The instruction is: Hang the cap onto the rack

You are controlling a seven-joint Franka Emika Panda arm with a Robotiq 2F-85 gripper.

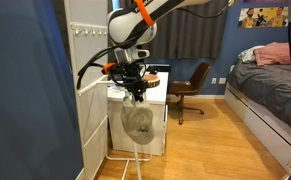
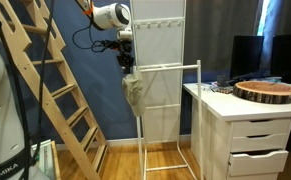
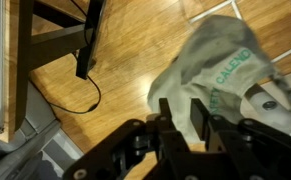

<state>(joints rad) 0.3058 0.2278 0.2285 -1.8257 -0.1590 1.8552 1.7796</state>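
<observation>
The cap (image 1: 138,122) is pale grey-beige fabric and sags like a pouch below my gripper (image 1: 134,88). In an exterior view the cap (image 2: 134,93) hangs at the left top corner of the thin white rack (image 2: 170,67), right under the gripper (image 2: 128,63). Whether it rests on the rack's bar I cannot tell. In the wrist view the gripper's (image 3: 183,115) two black fingers stand close together with a fold of the cap (image 3: 220,55) between them. The cap bears green lettering.
A slanted wooden ladder (image 2: 55,95) stands left of the rack. A tall white panel with pegs (image 2: 157,30) is behind it. A white drawer unit (image 2: 250,135) carries a round brown object (image 2: 268,91). A chair (image 1: 190,88) and a bed (image 1: 275,95) stand farther off.
</observation>
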